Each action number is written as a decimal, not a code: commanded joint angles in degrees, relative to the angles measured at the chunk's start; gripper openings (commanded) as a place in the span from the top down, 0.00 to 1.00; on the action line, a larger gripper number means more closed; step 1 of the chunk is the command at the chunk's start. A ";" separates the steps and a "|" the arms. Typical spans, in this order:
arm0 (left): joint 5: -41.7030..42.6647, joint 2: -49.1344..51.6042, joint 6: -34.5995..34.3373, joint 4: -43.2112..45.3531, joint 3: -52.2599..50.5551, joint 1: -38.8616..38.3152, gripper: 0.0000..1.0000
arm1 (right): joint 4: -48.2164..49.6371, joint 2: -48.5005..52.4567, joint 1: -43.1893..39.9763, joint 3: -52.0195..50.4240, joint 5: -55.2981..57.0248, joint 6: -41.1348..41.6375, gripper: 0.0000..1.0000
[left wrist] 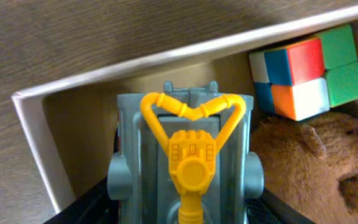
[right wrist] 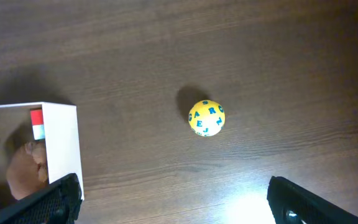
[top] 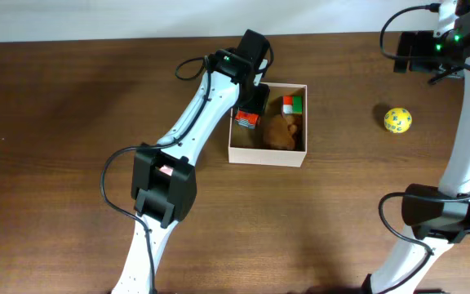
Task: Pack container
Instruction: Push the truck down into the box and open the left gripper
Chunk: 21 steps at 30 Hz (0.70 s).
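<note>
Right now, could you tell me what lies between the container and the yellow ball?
Only bare table separates the container and the yellow ball, clearest in the overhead view.

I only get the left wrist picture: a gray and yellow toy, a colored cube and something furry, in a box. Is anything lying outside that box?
Observer: Yes, a yellow ball lies on the table, to the right of the box and apart from it.
Operator: Is the other arm holding it?
Observer: No. The right gripper is open and empty; the ball lies free on the wood.
</note>
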 commanded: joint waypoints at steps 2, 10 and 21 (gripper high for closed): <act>-1.66 0.20 -0.70 0.96 -0.04 -0.13 0.60 | 0.04 0.11 -0.15 0.37 0.50 0.46 0.01; -1.66 0.20 -0.72 2.82 -0.04 -0.13 0.59 | 0.04 0.11 -0.15 0.37 0.50 0.46 0.01; -1.62 2.71 -0.70 4.09 -0.04 -0.13 0.59 | 0.04 0.11 -0.15 0.37 0.50 0.46 0.01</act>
